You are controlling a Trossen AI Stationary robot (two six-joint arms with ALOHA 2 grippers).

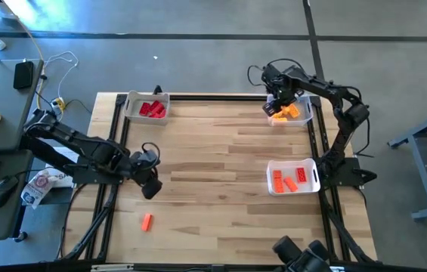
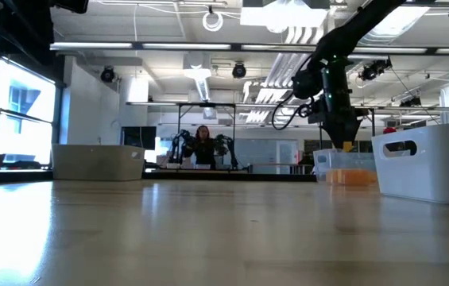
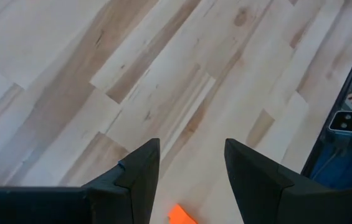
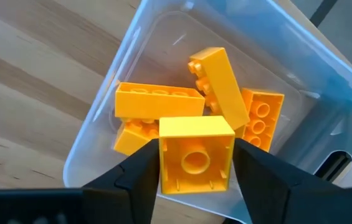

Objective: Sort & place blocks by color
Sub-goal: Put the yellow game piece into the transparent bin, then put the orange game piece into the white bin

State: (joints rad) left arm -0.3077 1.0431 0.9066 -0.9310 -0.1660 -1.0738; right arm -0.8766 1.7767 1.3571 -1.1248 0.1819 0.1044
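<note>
Wooden tabletop (image 1: 221, 151), three bins at its edges, one loose orange block (image 1: 146, 221).
Orange block half cut off between the left gripper's (image 3: 191, 168) empty, parted jaws. Right gripper (image 4: 195, 163) hangs over the clear bin (image 4: 300, 56); yellow block (image 4: 195, 163) sits between its jaws, grip unclear.

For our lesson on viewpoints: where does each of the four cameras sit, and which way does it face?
High: overhead, straight down; both arms.
Low: table height, level across; right arm above the clear plastic bin.
Left wrist: down at wood; left gripper, small orange plastic brick.
Right wrist: right gripper, yellow-orange plastic bricks.
Shared: that bin.
</note>
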